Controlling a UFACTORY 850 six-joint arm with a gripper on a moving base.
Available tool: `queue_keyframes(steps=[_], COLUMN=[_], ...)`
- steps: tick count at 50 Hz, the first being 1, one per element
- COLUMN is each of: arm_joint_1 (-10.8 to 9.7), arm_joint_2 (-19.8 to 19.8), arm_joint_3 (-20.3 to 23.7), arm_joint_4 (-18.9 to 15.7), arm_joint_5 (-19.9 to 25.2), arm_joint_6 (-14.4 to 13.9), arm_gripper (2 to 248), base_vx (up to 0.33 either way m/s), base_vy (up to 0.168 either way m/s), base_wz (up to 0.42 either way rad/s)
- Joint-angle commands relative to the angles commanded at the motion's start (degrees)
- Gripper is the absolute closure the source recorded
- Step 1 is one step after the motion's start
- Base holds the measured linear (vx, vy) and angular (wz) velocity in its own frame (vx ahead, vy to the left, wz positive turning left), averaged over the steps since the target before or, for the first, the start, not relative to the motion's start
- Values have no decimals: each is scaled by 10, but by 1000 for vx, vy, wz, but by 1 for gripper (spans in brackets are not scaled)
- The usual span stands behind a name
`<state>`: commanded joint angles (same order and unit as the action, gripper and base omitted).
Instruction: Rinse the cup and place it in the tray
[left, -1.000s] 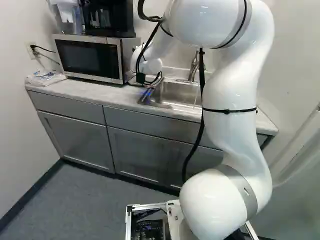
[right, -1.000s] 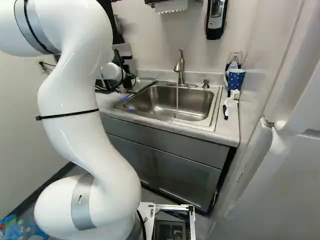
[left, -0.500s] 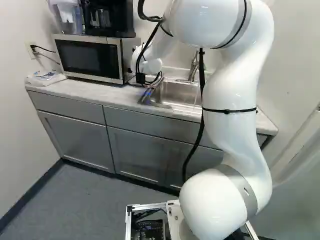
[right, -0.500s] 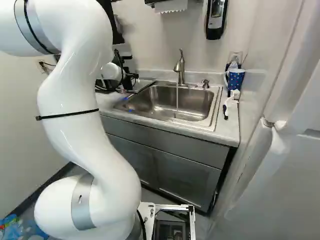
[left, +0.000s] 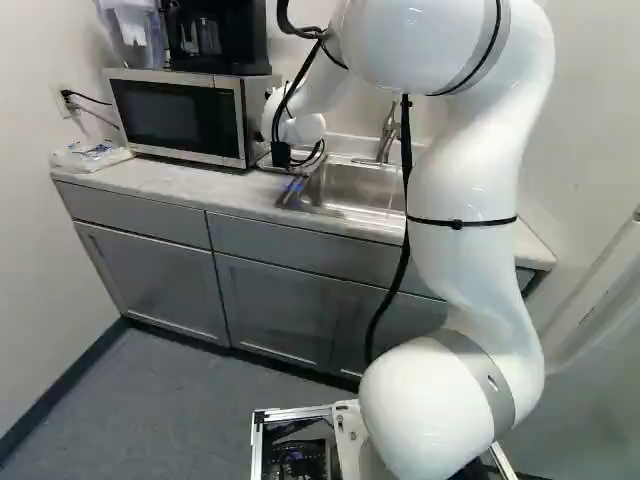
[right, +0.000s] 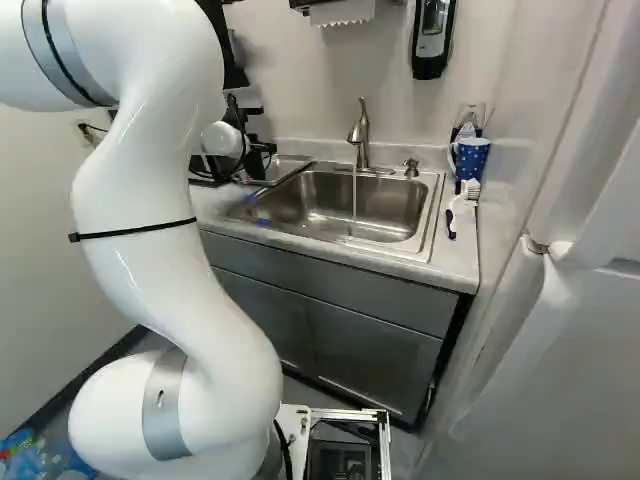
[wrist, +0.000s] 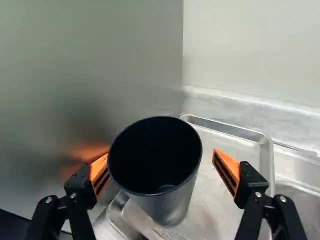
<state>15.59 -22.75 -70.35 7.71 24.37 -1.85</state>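
The gripper (left: 282, 155) is mostly hidden by the wrist and cables near the microwave in the left base view. In the wrist view the gripper (wrist: 161, 154) stands open around the cup (wrist: 175, 206), a dark-mouthed metallic one. One orange pad (wrist: 100, 171) is close beside the cup's rim; a gap separates the other pad (wrist: 226, 169) from it. The cup stands in the metal tray (wrist: 252, 134), its dark inside facing the camera. Part of that tray (right: 290, 168) shows left of the sink in the right base view.
Water runs from the faucet (right: 362, 135) into the sink (right: 385, 205). The microwave (left: 178, 115) stands beside the tray, its side close along the gripper. A blue dotted mug (right: 471, 158) and a white brush (right: 462, 205) are right of the sink.
The upper arm has shifted slightly, rightward in the left base view and leftward in the right base view. The base and the counter things have not moved.
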Motion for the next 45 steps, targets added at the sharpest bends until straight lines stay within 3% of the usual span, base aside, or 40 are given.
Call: queue_keyframes(steps=[45], arm_joint_1=[0], arm_joint_2=[33], arm_joint_3=[-16], arm_joint_4=[0], arm_joint_5=[0], arm_joint_6=[0], arm_gripper=[3], base_vx=[0], base_vy=[0], base_wz=[0])
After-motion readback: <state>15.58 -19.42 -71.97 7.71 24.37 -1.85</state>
